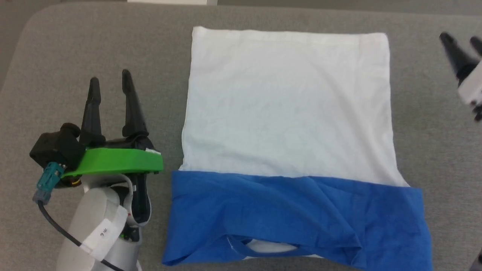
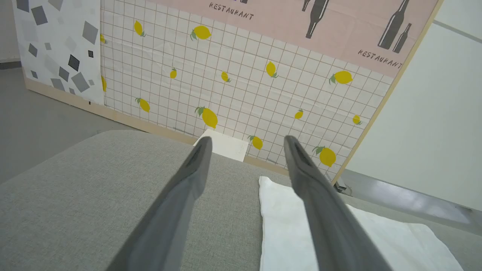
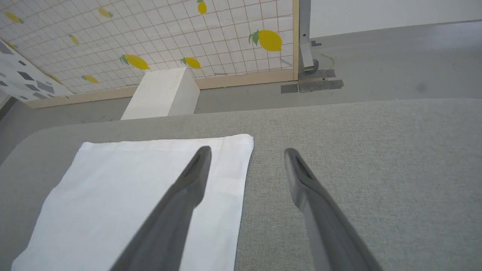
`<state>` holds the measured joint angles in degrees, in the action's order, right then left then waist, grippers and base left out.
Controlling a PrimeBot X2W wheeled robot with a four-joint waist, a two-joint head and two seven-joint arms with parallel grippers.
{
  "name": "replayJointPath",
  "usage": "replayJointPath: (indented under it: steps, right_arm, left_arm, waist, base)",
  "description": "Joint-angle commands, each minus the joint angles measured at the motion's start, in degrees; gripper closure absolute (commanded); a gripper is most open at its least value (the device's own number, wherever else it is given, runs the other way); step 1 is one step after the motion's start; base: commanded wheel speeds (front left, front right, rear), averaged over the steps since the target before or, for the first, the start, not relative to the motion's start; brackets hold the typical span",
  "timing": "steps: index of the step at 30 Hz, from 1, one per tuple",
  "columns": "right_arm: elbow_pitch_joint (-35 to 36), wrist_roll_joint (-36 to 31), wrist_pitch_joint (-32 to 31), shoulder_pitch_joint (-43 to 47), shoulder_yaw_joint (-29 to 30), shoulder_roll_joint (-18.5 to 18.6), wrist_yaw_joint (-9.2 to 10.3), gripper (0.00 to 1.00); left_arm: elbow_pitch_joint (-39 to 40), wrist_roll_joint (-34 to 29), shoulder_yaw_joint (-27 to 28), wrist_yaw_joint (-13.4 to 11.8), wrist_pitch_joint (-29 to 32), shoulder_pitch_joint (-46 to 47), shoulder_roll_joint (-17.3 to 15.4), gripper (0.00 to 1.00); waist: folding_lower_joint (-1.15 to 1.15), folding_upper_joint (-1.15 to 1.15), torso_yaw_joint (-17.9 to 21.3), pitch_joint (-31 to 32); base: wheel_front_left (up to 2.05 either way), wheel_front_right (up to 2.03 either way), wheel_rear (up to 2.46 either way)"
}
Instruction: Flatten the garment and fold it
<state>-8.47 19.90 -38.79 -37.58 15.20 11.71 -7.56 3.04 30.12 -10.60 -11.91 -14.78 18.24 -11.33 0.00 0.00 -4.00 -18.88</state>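
Your left gripper (image 1: 110,77), at the lower left of the head view, has its long, tapered dark jaws spread and empty above the grey woven worktop (image 1: 94,37). The garment (image 1: 286,113) lies flat mid-frame, a smooth white rectangle with rumpled blue sleeves folded across its lower edge. The right gripper (image 1: 461,39), upper right, is likewise released.

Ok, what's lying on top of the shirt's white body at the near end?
The blue sleeves are folded across the near end of the garment, and a sliver of white shows at the neck opening. Whatever lies beneath the blue fabric is covered.
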Motion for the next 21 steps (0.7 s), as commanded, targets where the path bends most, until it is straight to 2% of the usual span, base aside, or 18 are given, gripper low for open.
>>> replayJointPath:
  steps: [1,5,11,15,21]
  right_arm:
    - [-1.8,-1.1,-2.1,-3.3,-0.2,0.4,0.08,0.00]
    - [-7.4,-6.3,-9.1,-11.8,-2.0,3.5,0.08,0.00]
    - [-13.1,-11.4,-17.7,-19.4,-5.7,5.7,0.08,0.00]
    - [-15.3,-13.2,-21.2,-22.4,-7.6,6.0,0.08,0.00]
    - [-17.5,-16.1,-23.2,-23.6,-9.2,6.6,0.08,0.00]
  left_arm:
    - [0.6,-1.1,0.8,0.7,-0.2,-0.4,0.9,0.00]
    - [1.8,-3.5,2.3,2.8,-0.2,0.6,3.8,0.00]
    - [1.6,-5.2,3.8,5.4,-0.2,1.5,6.7,0.00]
    - [1.5,-5.9,4.7,6.6,-0.2,2.1,7.7,0.00]
    - [1.1,-6.1,5.4,7.6,-0.2,2.2,8.3,0.00]
  waist:
    - [0.00,0.00,-2.0,-6.4]
    - [0.00,0.00,-4.2,-10.2]
    - [0.00,0.00,-7.0,-13.7]
    - [0.00,0.00,-8.3,-15.4]
    - [0.00,0.00,-9.0,-16.9]
  base:
    - [0.00,0.00,0.00]
    - [0.00,0.00,0.00]
    - [0.00,0.00,0.00]
    - [0.00,0.00,0.00]
    - [0.00,0.00,0.00]
